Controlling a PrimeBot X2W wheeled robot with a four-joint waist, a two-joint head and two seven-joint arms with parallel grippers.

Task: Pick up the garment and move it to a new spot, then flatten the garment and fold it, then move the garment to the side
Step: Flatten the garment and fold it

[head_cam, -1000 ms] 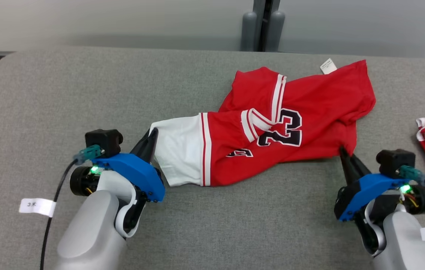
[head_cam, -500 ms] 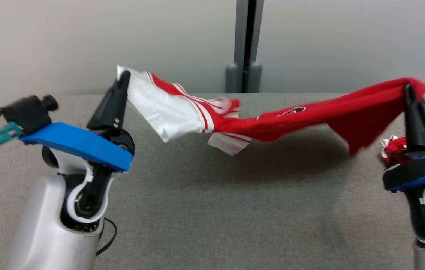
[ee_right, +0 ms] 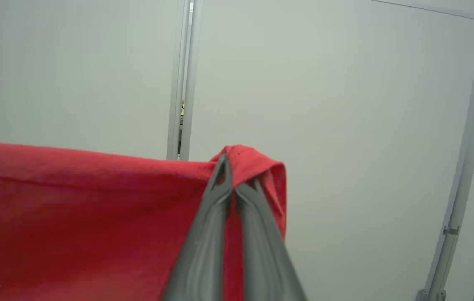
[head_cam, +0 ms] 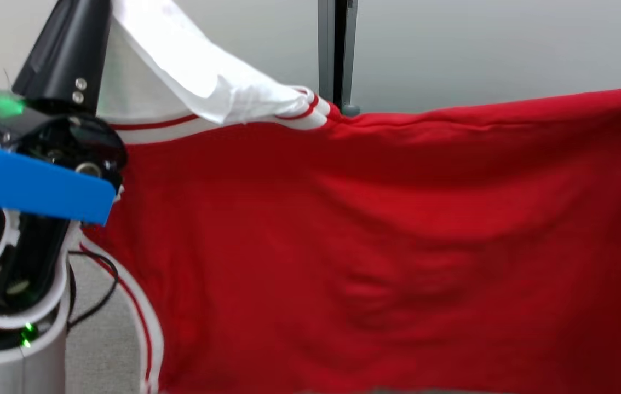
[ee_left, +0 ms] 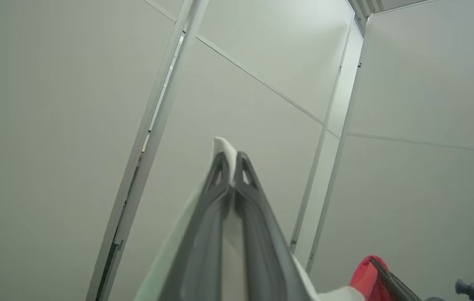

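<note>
The red jersey hangs in the air as a wide sheet, stretched between my two raised grippers and blocking most of the head view. Its white sleeve drapes over at the upper left. My left gripper stands at the top left, shut on the sleeve's white fabric; the left wrist view has white cloth pinched at the left gripper's tips. My right gripper is shut on a bunched red corner, and the cloth stretches away to that view's left. The right gripper also appears low in the left wrist view.
A strip of the grey padded table shows at the lower left beneath the cloth, with a black cable across it. Pale wall panels and a grey post stand behind. The jersey hides the rest of the table.
Both grippers have lifted the jersey off the table and pulled it apart, so it went from a sagging band to a spread hanging sheet. The head camera has tilted up.
</note>
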